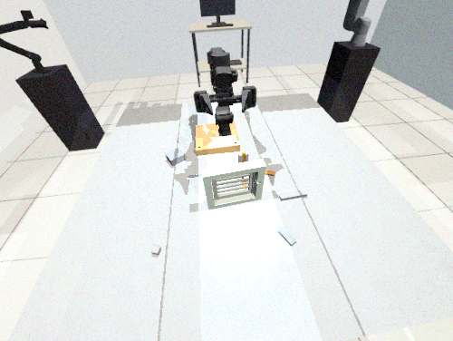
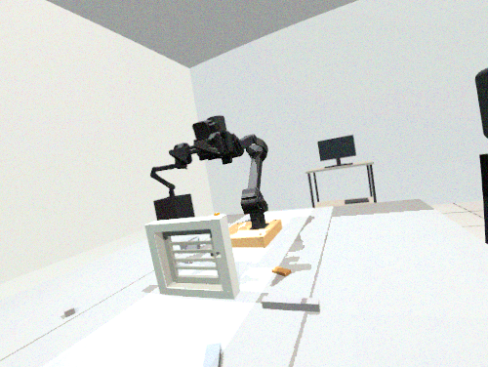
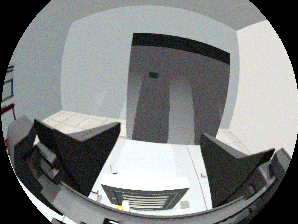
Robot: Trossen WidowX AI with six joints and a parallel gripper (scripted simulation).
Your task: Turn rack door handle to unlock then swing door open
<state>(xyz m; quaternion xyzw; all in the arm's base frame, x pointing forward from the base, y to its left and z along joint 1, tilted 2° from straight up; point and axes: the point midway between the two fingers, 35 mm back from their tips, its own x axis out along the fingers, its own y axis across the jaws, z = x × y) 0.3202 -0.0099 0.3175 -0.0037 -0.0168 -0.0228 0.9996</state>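
Note:
The pale grey-green rack frame (image 1: 207, 192) (image 2: 153, 259) (image 3: 145, 182) stands upright on the table in front of the arm's base. Its slatted door (image 1: 232, 186) (image 2: 195, 260) (image 3: 145, 201) sits in the opening and looks closed. The yellow handle (image 1: 244, 156) (image 2: 217, 214) (image 3: 120, 207) is on the arm's side of the door; only small parts of it show, so its turn angle cannot be told. My gripper (image 1: 226, 101) (image 2: 195, 151) (image 3: 161, 132) is open and empty, raised above and behind the frame, apart from the handle.
An orange block (image 1: 270, 172) (image 2: 281, 271) and a grey bar (image 1: 292, 196) (image 2: 291, 305) lie beside the frame. A blue-grey block (image 1: 176, 159), a small grey block (image 1: 156, 249) (image 2: 69, 312) and a light-blue block (image 1: 286, 236) (image 2: 213, 355) lie farther out. The arm stands on a wooden base (image 1: 217, 150) (image 2: 248, 242).

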